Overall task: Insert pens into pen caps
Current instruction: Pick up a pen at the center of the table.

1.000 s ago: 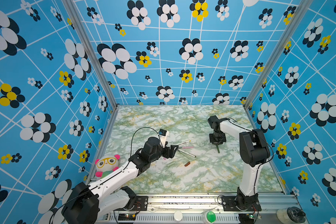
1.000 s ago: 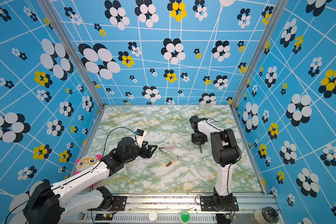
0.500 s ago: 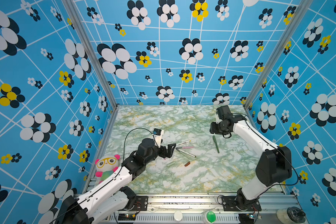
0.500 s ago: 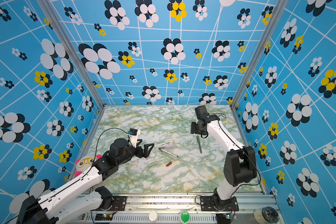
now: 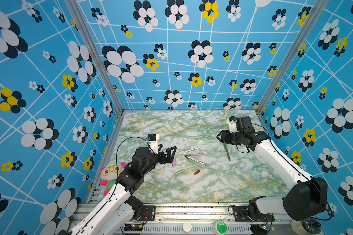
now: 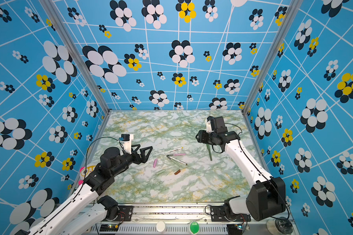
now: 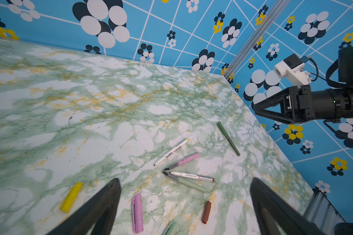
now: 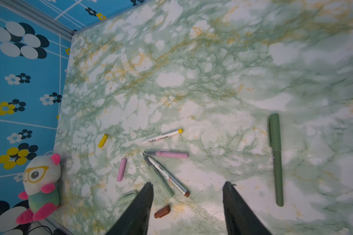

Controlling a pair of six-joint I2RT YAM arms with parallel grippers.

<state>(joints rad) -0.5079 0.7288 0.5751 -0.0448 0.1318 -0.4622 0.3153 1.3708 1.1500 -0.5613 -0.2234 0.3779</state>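
Four uncapped pens lie fanned at mid table: a yellow-ended pen (image 7: 171,151), a pink pen (image 7: 181,161), a brown-ended pen (image 7: 192,176) and a grey-green pen (image 7: 186,181). The pen caps lie loose nearby: yellow cap (image 7: 71,197), pink cap (image 5: 173,163), grey-green cap (image 5: 179,172), brown cap (image 5: 196,172). A dark green pen (image 5: 227,151) with its cap on lies apart to the right. My left gripper (image 5: 168,151) hovers open, empty, left of the pink cap. My right gripper (image 5: 219,136) hangs open and empty above the dark green pen's far end.
A plush toy (image 5: 111,175) leans at the table's left edge beside my left arm. Blue flowered walls (image 5: 171,71) close the table on three sides. A metal rail (image 5: 192,209) runs along the front edge.
My right gripper has opened, left the dark green pen lying on the table and risen away from it. My left gripper has opened wider and drawn back to the left.
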